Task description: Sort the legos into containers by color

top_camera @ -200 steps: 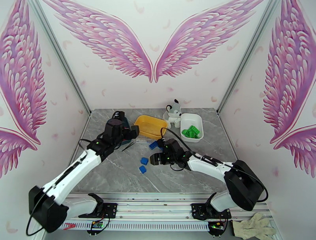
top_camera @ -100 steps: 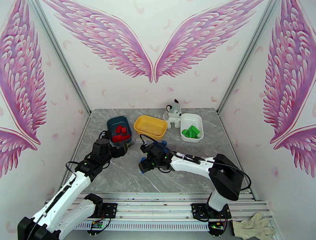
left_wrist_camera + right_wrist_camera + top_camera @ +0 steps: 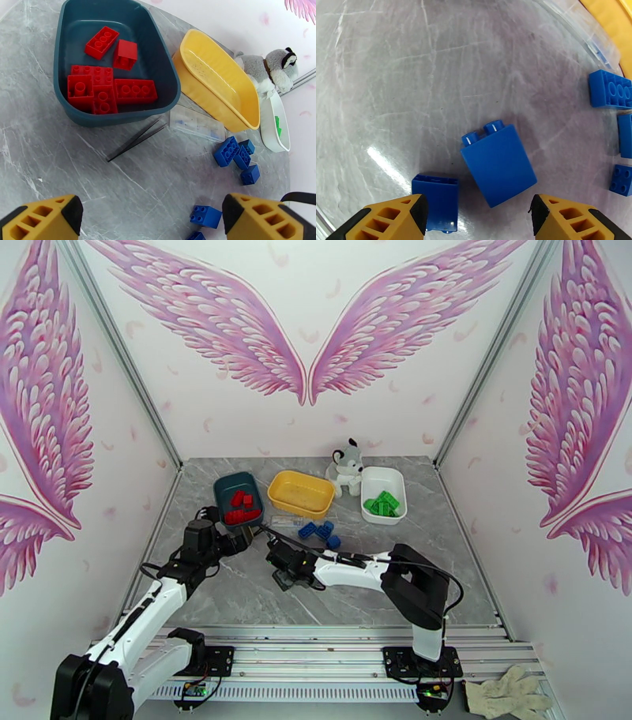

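Two blue legos lie on the table under my right gripper [image 3: 478, 206]: a tall one on its side [image 3: 498, 164] and a smaller one [image 3: 435, 201] by the left finger. That gripper [image 3: 285, 577] is open, its fingers straddling the tall brick without touching it. Four more blue legos [image 3: 610, 89] [image 3: 320, 531] lie in front of the yellow tub [image 3: 300, 494]. The dark teal tub [image 3: 158, 59] holds several red legos [image 3: 103, 89]. Green legos [image 3: 382, 504] fill the white tub [image 3: 393, 478]. My left gripper [image 3: 240, 537] [image 3: 151, 208] hangs open and holds nothing, near the teal tub.
Black tweezers [image 3: 136, 139] and a small clear flat item [image 3: 195, 124] lie in front of the teal and yellow tubs. A grey-white plush toy [image 3: 347, 465] stands behind, between the yellow and white tubs. A blue lego [image 3: 205, 216] lies by my left gripper's right finger [image 3: 268, 217].
My left arm has drawn back from over the teal tub toward the near left. My right gripper has slid left over the two blue legos, its jaws narrowing a little.
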Available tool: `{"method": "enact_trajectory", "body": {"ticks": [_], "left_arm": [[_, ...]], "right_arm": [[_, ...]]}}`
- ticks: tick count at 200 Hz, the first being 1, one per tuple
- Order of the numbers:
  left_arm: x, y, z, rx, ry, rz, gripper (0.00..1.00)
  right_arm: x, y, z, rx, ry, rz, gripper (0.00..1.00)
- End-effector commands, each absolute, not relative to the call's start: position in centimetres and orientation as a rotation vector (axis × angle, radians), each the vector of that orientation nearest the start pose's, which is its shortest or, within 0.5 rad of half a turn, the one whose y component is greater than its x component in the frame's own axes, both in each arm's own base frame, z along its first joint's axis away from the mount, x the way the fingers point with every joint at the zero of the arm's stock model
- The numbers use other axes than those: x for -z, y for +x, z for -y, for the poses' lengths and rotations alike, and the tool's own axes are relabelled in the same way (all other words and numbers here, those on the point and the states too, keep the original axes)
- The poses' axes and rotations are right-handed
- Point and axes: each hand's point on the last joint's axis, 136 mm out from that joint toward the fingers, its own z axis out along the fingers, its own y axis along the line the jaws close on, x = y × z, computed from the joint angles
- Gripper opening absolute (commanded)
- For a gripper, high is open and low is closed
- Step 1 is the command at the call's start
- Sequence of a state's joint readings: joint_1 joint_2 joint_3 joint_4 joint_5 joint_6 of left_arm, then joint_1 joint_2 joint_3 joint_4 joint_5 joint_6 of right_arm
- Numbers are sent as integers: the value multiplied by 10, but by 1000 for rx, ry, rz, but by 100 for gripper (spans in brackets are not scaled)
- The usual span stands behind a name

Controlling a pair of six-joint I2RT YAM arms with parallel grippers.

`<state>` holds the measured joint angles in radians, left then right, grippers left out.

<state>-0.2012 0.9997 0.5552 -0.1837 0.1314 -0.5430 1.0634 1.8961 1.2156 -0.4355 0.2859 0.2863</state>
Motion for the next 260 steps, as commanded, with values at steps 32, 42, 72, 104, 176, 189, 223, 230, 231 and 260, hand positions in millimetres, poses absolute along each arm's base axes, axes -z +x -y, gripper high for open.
{"method": "enact_trajectory", "body": {"ticks": [32, 42, 72, 104, 176, 189, 223, 230, 231, 260], "left_arm": [[-135, 314, 91, 599, -306, -2229, 99], [-134, 313, 92, 605, -303, -2233, 99], [-136, 312, 95, 625, -293, -2231, 99], [-134, 311, 97, 641, -293, -2235, 99], [-121, 312, 88, 588, -339, -2258, 99], [-119, 313, 86, 581, -350, -2260, 99], [-107, 318, 80, 585, -398, -2278, 99], [-104, 319, 80, 592, -405, -2282, 99], [-104, 319, 79, 594, -406, -2282, 99], [-99, 321, 80, 610, -418, -2290, 99]], "right_arm": [[-49, 265, -362, -25, -900, -2421, 69], [-48, 266, -361, -15, -896, -2423, 68], [-48, 271, -361, 1, -876, -2425, 67], [-46, 277, -367, 2, -852, -2444, 65], [-32, 293, -356, -29, -780, -2516, 64], [-30, 297, -354, -36, -769, -2524, 64], [-26, 305, -350, -54, -746, -2549, 61], [-25, 305, -349, -61, -744, -2555, 60], [-25, 305, -349, -63, -742, -2555, 60], [-23, 304, -350, -94, -742, -2566, 55]]}}
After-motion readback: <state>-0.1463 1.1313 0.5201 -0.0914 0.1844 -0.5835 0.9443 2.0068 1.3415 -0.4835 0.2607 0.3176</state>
